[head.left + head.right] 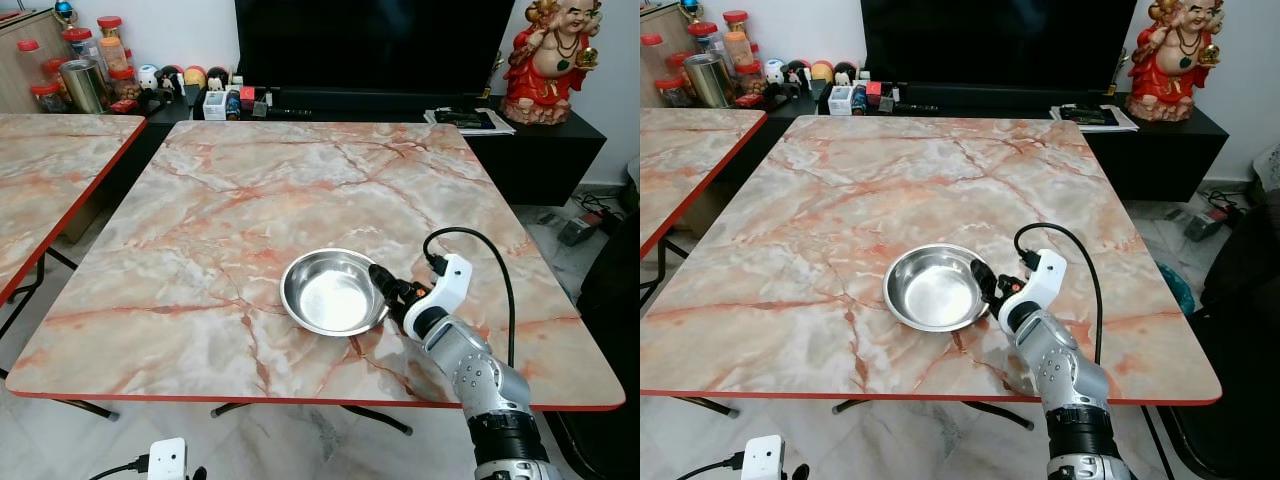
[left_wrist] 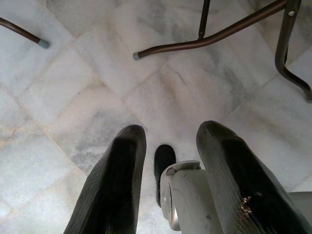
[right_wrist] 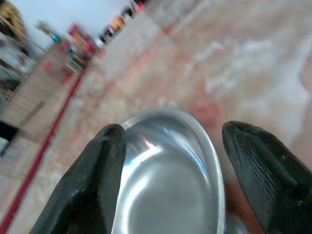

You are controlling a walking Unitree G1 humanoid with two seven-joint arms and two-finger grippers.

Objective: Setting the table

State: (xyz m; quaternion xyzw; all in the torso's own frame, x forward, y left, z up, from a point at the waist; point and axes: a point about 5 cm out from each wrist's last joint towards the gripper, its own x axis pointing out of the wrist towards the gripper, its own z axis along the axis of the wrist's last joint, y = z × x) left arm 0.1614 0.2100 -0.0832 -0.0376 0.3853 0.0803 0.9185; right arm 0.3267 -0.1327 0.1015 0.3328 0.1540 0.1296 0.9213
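Note:
A shiny steel bowl (image 1: pixel 330 292) sits upright on the marble table (image 1: pixel 300 190), near its middle, a little towards the near edge. My right gripper (image 1: pixel 383 280) reaches in from the right, and its black fingers stand at the bowl's right rim. Seen from the right wrist, the right gripper (image 3: pixel 175 130) is open, with the bowl (image 3: pixel 165 185) between and just beyond the two fingers (image 3: pixel 97 165). My left gripper (image 2: pixel 171 131) hangs low at my side, open and pointing at the floor.
A second marble table (image 1: pixel 50 170) stands to the left. Behind the tables is a black cabinet with a TV (image 1: pixel 370 45), jars (image 1: pixel 85 60) and a red figurine (image 1: pixel 550 60). A dark chair (image 1: pixel 615 300) is at the right. Table legs (image 2: pixel 209 39) cross the tiled floor.

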